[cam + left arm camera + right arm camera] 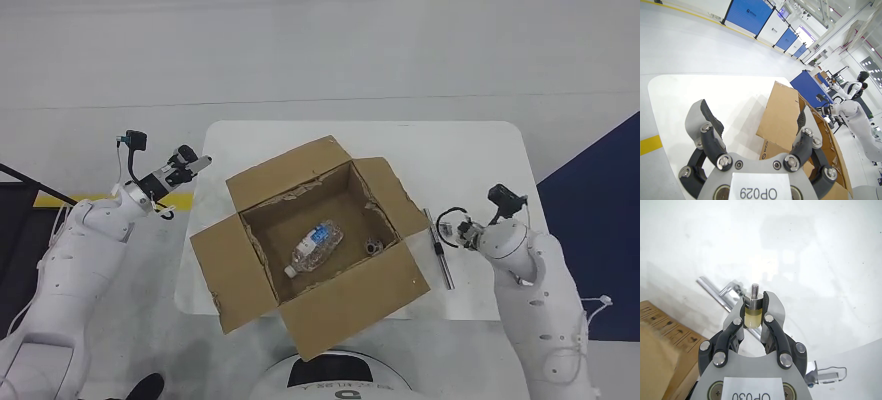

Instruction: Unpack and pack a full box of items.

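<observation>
An open cardboard box [310,240] sits mid-table with its flaps spread. Inside lie a clear plastic bottle [315,248] and a small dark item [374,245]. My right gripper [754,298] hovers over the table to the right of the box, shut on a small cylinder [752,311] with a yellowish body, a metal collar and a threaded stud. A long metal rod [439,248] lies on the table just beneath it, also seen as the rod [715,294]. My left gripper [753,111] stands open with nothing in it, over the table's left edge beside the box flap [780,117].
The white table [460,160] has bare room behind and to the right of the box. Grey floor and a yellow line [50,198] lie off the left side. Another robot and blue panels stand far off in the room.
</observation>
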Controlling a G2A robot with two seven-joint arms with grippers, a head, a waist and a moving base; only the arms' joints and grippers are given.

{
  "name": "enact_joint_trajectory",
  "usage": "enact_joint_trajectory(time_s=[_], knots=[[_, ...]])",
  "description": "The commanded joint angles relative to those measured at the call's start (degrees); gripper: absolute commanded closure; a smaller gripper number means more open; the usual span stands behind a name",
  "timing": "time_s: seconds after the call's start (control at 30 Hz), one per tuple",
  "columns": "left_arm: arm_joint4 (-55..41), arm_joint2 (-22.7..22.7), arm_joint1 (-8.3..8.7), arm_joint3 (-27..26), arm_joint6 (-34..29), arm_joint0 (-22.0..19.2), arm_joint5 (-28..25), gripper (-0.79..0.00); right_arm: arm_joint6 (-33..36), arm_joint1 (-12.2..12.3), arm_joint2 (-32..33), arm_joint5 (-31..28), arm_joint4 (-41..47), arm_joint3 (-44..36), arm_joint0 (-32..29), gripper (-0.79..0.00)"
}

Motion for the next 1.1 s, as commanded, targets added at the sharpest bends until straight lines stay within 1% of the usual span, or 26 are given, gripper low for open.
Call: enact_joint_trajectory(time_s=[0.0,0.07,0.13,0.2,0.3,0.63,0.67,0.73,0.83,0.93,1.0,1.07], knots=[[0.0,0.0,0.0,0.0,0.0,0.0,0.0,-0.785,-1.6,-0.3,2.1,1.6,4.4,-7.0,-3.8,0.0],[0.0,0.0,0.0,0.0,0.0,0.0,0.0,-0.785,-4.7,-0.8,3.5,0.3,10.5,-13.3,-7.9,0.0],[0.0,0.0,0.0,0.0,0.0,0.0,0.0,-0.785,-9.0,-1.3,3.5,-3.5,15.6,-17.8,-11.8,0.0],[0.0,0.0,0.0,0.0,0.0,0.0,0.0,-0.785,-13.0,-1.6,2.6,-7.4,18.5,-21.0,-15.1,0.0],[0.0,0.0,0.0,0.0,0.0,0.0,0.0,-0.785,-16.0,-1.8,0.5,-12.8,21.1,-24.5,-18.1,0.0],[0.0,0.0,0.0,0.0,0.0,0.0,0.0,-0.785,-16.2,-1.8,0.3,-13.4,21.4,-24.9,-18.4,0.0],[0.0,0.0,0.0,0.0,0.0,0.0,0.0,-0.785,-17.0,-1.8,-0.3,-14.9,22.3,-24.8,-18.1,0.0],[0.0,0.0,0.0,0.0,0.0,0.0,0.0,-0.785,-17.0,-1.7,-2.8,-18.3,21.0,-25.3,-16.9,0.0],[0.0,0.0,0.0,0.0,0.0,0.0,0.0,-0.785,-13.6,-1.4,-8.9,-21.0,15.7,-26.4,-11.7,0.0],[0.0,0.0,0.0,0.0,0.0,0.0,0.0,-0.785,-8.4,-1.4,-16.3,-20.9,10.0,-25.1,-3.8,0.0],[0.0,0.0,0.0,0.0,0.0,0.0,0.0,-0.785,-4.6,-1.8,-22.0,-19.3,6.6,-22.0,2.7,0.0],[0.0,0.0,0.0,0.0,0.0,0.0,0.0,-0.785,-0.4,-2.3,-27.6,-18.2,3.5,-16.7,9.7,0.0]])
